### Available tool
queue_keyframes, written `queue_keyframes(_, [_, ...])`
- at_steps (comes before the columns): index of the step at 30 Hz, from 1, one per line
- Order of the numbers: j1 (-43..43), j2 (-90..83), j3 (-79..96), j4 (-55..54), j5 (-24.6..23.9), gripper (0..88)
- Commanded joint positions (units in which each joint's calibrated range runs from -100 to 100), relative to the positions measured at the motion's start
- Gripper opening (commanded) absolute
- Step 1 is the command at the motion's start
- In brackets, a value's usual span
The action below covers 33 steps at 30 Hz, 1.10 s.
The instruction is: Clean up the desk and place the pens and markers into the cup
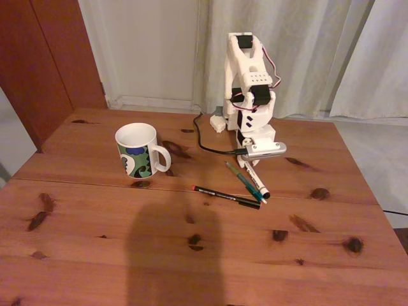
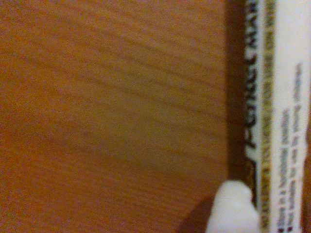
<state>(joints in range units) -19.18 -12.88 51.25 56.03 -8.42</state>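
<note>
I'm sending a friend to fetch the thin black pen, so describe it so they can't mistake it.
On the reddish-brown pine desk, look in front of the white robot arm, right of the patterned white ceramic mug. Three sticks lie there; yours is the thin black pen, nearest the viewer, lying almost crosswise, with a red end.

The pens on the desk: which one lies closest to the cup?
The thin black pen with the red end; its red tip points toward the cup. The teal-green pen and white marker lie farther right.
</note>
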Motion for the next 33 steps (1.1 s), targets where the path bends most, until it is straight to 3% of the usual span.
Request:
queue_keyframes(1, [0.16,-0.98,0.78,-0.85,0.57,13.0])
queue_keyframes(14, [1.04,-1.14,3.75,-5.58,1.35,12.3])
queue_keyframes(22, [1.04,-1.23,5.74,-8.16,0.99,0.3])
queue_keyframes(33, [3.46,-8.43,2.67,-8.16,0.93,0.7])
